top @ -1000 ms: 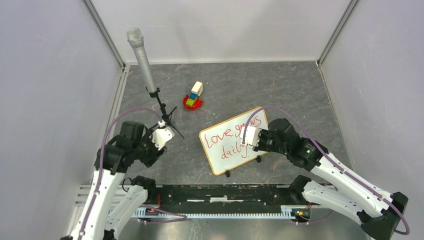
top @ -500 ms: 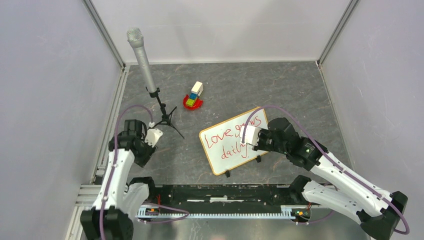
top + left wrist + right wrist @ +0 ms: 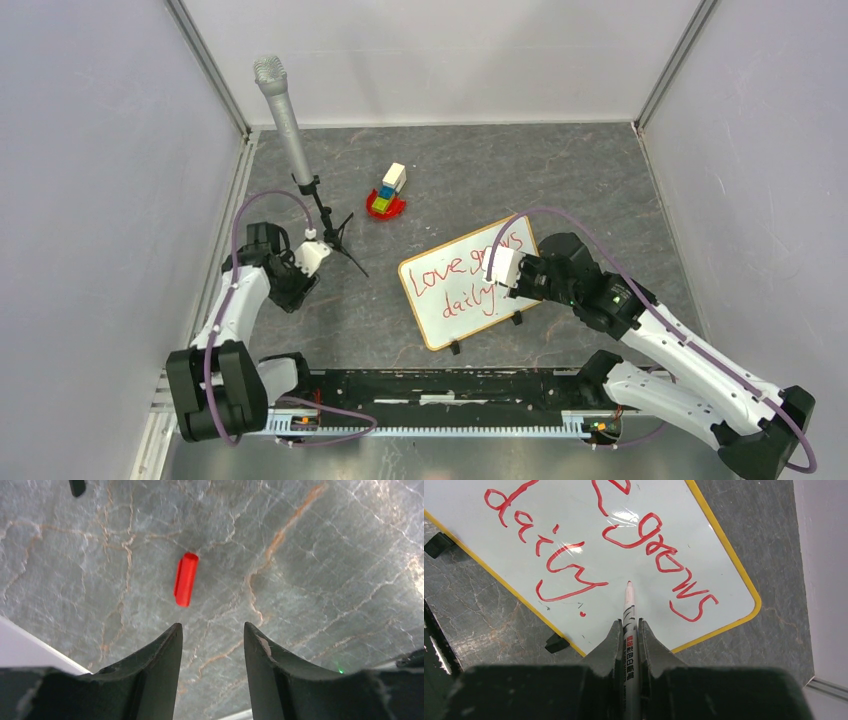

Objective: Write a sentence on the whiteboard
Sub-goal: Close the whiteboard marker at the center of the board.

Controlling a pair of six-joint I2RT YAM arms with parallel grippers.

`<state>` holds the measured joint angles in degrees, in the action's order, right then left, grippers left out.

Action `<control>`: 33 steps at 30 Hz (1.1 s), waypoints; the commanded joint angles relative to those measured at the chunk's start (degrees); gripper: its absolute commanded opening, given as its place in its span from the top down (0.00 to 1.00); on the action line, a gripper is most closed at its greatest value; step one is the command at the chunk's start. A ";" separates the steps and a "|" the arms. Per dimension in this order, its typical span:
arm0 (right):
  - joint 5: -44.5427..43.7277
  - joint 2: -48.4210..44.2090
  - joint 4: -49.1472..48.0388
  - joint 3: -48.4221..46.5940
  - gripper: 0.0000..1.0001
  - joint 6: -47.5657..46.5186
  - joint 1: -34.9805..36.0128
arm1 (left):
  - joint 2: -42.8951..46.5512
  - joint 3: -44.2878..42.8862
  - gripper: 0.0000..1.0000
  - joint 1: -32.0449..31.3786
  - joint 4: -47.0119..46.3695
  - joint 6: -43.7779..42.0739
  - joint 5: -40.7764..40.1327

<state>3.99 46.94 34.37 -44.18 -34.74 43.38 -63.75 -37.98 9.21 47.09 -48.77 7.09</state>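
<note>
On the grey marbled table, the whiteboard sits askew before the right arm, the sentence complete to its full stop. The right gripper pinches the marker, seemingly done writing. The left gripper hangs half-open and empty above the red cap, probably to fetch it.

Red sentence on slanted whiteboard

walls: plain pale grey panels at 9, 12 and 3 o'clock | corner posts: bare metal, at 11 and 1 o'clock | bench: dark grey marbled top, pale and orange veins | light: even, soft
</note>
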 commanded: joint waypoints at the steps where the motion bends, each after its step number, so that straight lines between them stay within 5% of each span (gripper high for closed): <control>1: 0.71 -0.17 -0.61 -1.96 1.00 0.90 -0.36 | -2.40 -0.61 0.46 0.40 -7.48 -5.72 4.28; 13: 0.56 0.14 -0.53 -1.43 1.00 0.68 -0.39 | -11.56 1.82 0.52 0.89 -12.89 -11.23 1.97; 22: 0.87 0.60 -0.47 -1.78 1.00 0.77 -0.42 | -10.73 2.08 0.85 -0.03 -3.64 -17.73 5.53; 27: 1.27 0.85 -0.28 -1.96 1.00 0.89 -0.44 | -7.88 2.29 0.94 -5.49 0.12 -16.70 5.30; 33: 1.38 1.11 -0.27 -2.16 1.00 0.97 -0.57 | -3.08 6.86 0.97 -19.74 0.55 -13.52 -1.28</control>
<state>4.54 47.86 34.74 -44.18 -34.68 43.05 -69.73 -34.26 -4.10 44.07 -62.70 8.75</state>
